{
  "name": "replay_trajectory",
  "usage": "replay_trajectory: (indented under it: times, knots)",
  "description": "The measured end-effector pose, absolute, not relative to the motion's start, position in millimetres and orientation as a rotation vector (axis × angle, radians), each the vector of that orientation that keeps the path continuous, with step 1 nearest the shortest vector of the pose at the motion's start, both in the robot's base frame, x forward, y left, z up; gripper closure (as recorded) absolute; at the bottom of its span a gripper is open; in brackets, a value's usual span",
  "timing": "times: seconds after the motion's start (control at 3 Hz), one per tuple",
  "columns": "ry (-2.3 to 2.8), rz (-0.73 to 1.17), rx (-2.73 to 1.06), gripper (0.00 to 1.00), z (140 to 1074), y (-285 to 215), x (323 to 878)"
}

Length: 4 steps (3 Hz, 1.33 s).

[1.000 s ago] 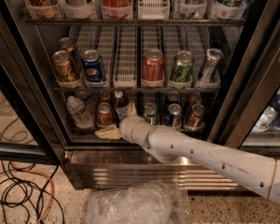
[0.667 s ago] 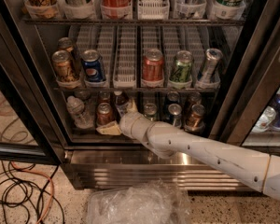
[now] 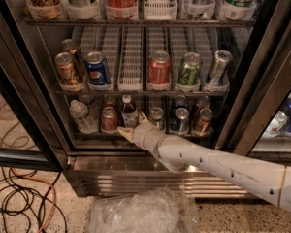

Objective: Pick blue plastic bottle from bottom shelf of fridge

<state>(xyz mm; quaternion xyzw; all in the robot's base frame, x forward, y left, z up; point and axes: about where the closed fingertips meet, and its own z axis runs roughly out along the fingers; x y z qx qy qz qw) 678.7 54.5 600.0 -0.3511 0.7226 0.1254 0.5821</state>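
Observation:
The blue plastic bottle (image 3: 129, 111), small and dark with a white cap and pale label, stands on the bottom shelf (image 3: 94, 140) of the fridge (image 3: 262, 86), between a red can (image 3: 108, 119) and a grey-topped can (image 3: 156, 116). My gripper (image 3: 134, 125) reaches into the bottom shelf right at the bottle's base. Its fingers are spread, one pale fingertip (image 3: 124, 133) low on the left and the other up on the right of the bottle. The bottle's lower part is hidden behind the gripper. My white arm (image 3: 223, 166) comes in from the lower right.
A clear crinkled bottle (image 3: 80, 115) stands at the shelf's left. Several cans (image 3: 180, 120) stand to the right. The rack above holds a blue can (image 3: 97, 68), a red can (image 3: 160, 68) and others. The steel slatted base (image 3: 126, 183), a plastic bag (image 3: 140, 212) and cables (image 3: 19, 198) lie below.
My gripper has moved right and lower in the bottom shelf, from in front of the red can to the base of the bottle. The blue plastic bottle has shifted slightly to the right; the other cans and bottles have not moved.

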Motion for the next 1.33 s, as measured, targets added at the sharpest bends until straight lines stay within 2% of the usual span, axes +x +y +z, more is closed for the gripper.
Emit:
replay_trajectory:
  times: [0.67, 1.0, 1.33]
  knots:
    - [1.714, 0.264, -0.792, 0.88, 594, 40, 669]
    - [1.767, 0.273, -0.74, 0.86, 586, 24, 658]
    - [1.81, 0.319, -0.734, 0.62, 580, 23, 652]
